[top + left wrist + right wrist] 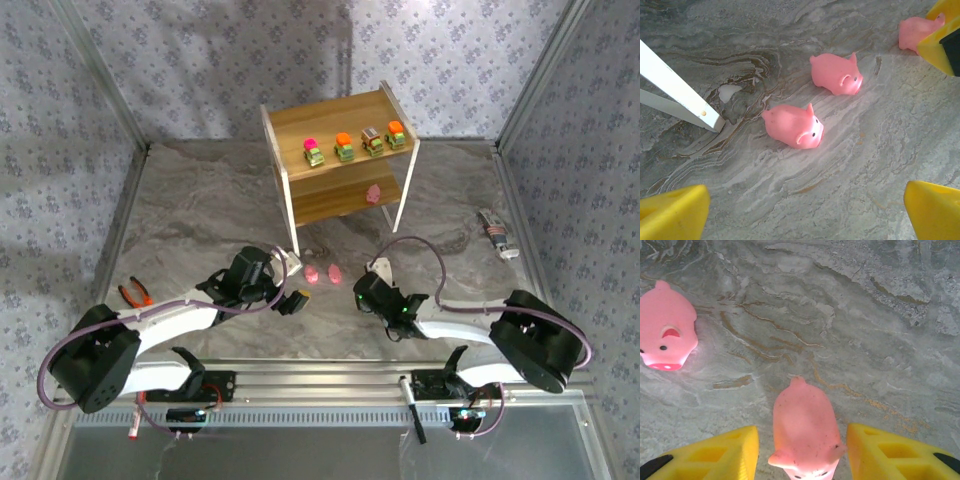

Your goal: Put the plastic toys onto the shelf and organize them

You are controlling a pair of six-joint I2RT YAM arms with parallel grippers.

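The light-wood shelf stands at the back centre. Four little cars line its top tier and one pink pig sits on the lower tier. Two pink pigs lie on the table in front of it. My left gripper is open just short of the nearer pig, with nothing between its fingers. My right gripper is open around a third pig, narrow gaps on both sides. That pig lies beside the right gripper's yellow finger.
The shelf's white front leg stands close to the left of the pigs. Orange-handled pliers lie at the table's left edge, and a small grey object lies at the right. Patterned walls close in the back and sides.
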